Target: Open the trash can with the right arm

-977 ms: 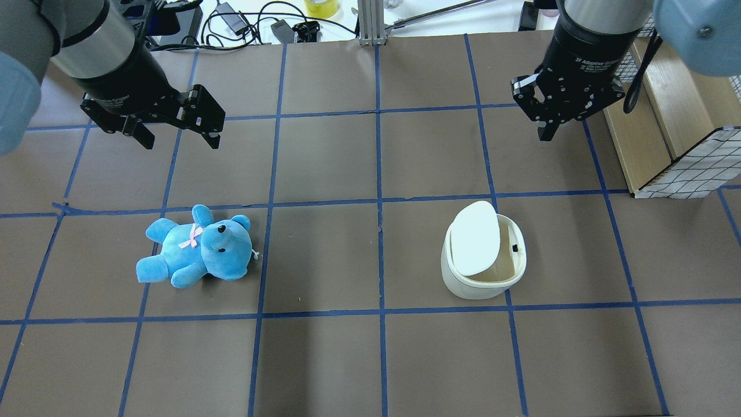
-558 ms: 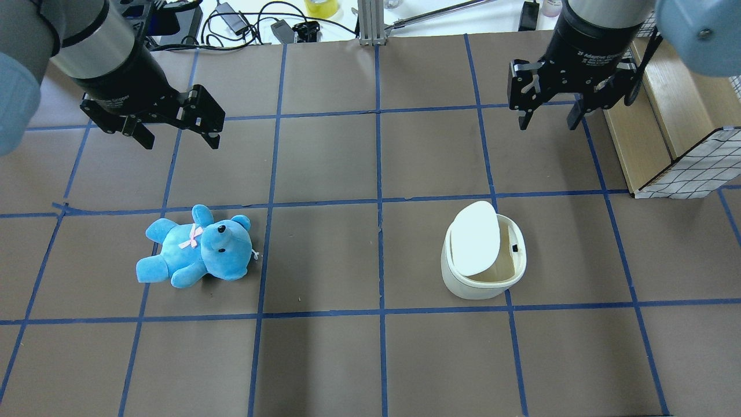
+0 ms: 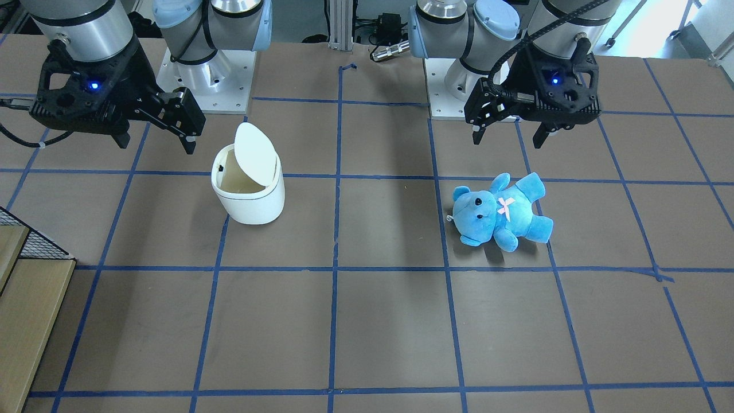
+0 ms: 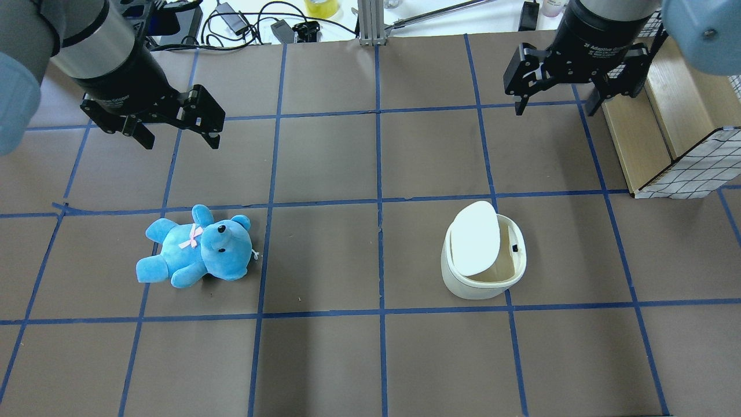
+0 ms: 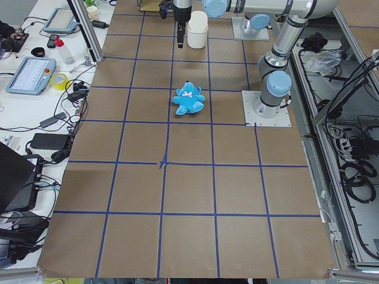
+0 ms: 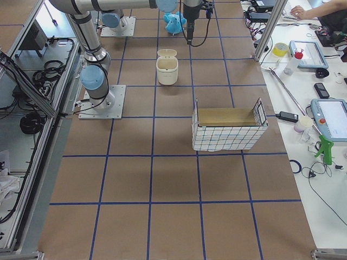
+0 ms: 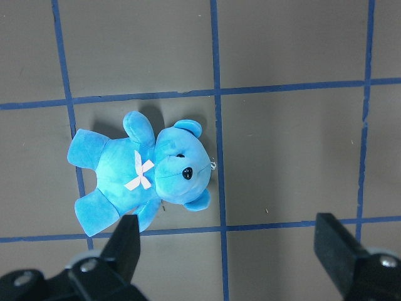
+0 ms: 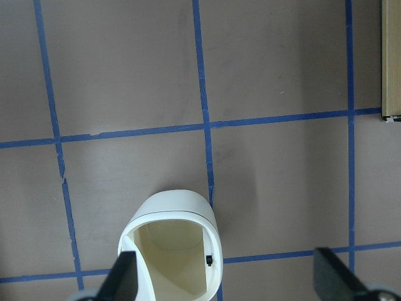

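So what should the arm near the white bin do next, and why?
Probably just park the right gripper up and away from the trash can, I'd judge. Its lid is already tipped up, the inside shows, and the open gripper hangs apart from it, touching nothing.

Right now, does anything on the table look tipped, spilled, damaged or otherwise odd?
Nothing stands out. The small white plastic trash can stands upright with its flip lid tilted open, nothing spilled. The blue plush bear lies flat on the brown table, intact.
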`<action>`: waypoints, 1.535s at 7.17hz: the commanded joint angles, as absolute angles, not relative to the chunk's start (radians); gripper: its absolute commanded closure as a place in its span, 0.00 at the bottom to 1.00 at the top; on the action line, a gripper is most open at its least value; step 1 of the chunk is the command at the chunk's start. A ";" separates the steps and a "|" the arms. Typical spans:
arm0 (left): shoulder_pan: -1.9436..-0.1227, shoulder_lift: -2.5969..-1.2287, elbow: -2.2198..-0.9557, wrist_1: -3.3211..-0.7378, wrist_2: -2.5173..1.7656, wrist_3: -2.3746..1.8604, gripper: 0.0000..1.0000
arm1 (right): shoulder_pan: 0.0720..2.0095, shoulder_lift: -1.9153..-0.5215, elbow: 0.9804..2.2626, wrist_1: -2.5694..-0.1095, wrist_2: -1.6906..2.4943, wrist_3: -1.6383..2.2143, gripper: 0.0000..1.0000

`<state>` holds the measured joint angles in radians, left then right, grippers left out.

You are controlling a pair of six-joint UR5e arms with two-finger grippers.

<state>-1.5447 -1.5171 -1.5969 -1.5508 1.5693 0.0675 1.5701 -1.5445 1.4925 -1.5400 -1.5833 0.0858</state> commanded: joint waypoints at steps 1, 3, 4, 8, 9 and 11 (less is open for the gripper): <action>-1.545 -1.517 -1.597 -1.551 1.569 0.067 0.00 | 1.571 -1.564 1.508 -1.533 -1.585 0.103 0.00; -1.545 -1.517 -1.597 -1.551 1.569 0.067 0.00 | 1.569 -1.571 1.538 -1.616 -1.583 0.086 0.00; -1.545 -1.517 -1.597 -1.551 1.569 0.067 0.00 | 1.566 -1.569 1.566 -1.705 -1.583 0.049 0.00; -1.545 -1.517 -1.597 -1.551 1.569 0.067 0.00 | 1.545 -1.571 1.580 -1.718 -1.586 0.012 0.00; -1.545 -1.517 -1.597 -1.551 1.571 0.067 0.00 | 1.545 -1.572 1.580 -1.660 -1.609 0.012 0.00; -1.545 -1.517 -1.597 -1.551 1.569 0.067 0.00 | 1.546 -1.574 1.577 -1.571 -1.609 0.012 0.00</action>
